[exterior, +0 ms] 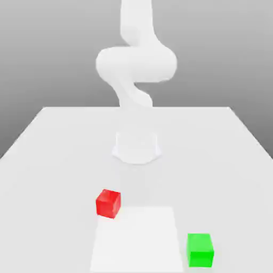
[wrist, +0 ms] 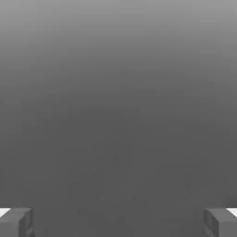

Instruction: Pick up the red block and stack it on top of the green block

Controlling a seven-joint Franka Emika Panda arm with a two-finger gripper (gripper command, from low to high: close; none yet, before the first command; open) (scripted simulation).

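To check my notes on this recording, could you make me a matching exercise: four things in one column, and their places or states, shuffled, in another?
1. red block
2. green block
3. hand
4. pale square

A. open, with a wide gap
B. in the exterior view, right of the pale square
C. lies flat, between the two blocks
D. at the pale square's far left corner in the exterior view

Pairs: 1-D; 2-B; 3-A; 4-C

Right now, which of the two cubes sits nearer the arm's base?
The red cube, toward the exterior view's left. The green cube sits farther out from the base, toward that view's right.
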